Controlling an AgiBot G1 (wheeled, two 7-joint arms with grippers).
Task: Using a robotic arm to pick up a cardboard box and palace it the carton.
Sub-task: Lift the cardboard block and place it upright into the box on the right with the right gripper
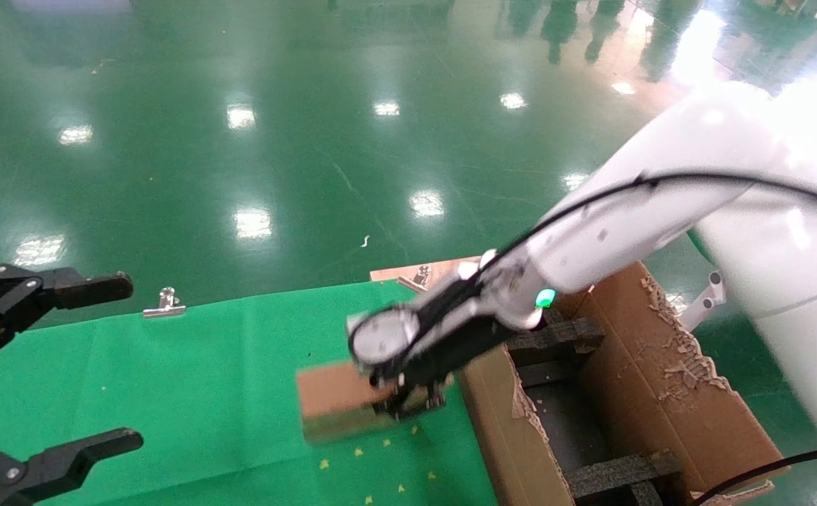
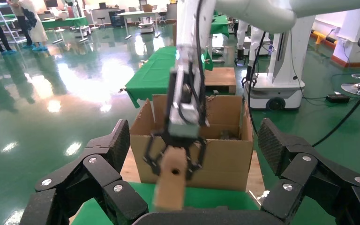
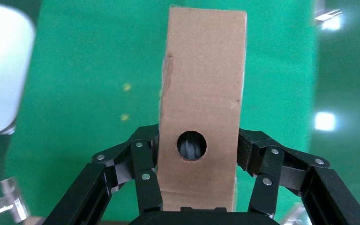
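R arm (image 1: pixel 633 218) white, reaching across desk (image 1: pixel 190 379) w/ green cloth; teal ring lit near wrist. R gripper (image 1: pixel 408 400) fingers (image 3: pixel 145 173) clamped on cardboard box (image 1: pixel 335 400), one pad on each long side, box end w/ round hole sitting between them close to palm. Box sticks out past fingertips, away from carton; seems lifted off cloth in L wrist view, can't confirm contact from head view. Carton (image 1: pixel 668 393) just beside the gripped box on R gripper's wrist side, flaps upright, torn edges, black foam inserts (image 1: pixel 556 337) inside. Box not in carton yet. L gripper (image 1: pixel 50 365) parked at desk's left edge, well apart from box, fingers (image 1: pixel 92 288) spread wide, nothing between. Metal clips (image 1: pixel 164 303) at far edge of cloth. Small yellow specks on cloth under/near fingertips. Shiny green floor (image 1: pixel 310 140) beyond.
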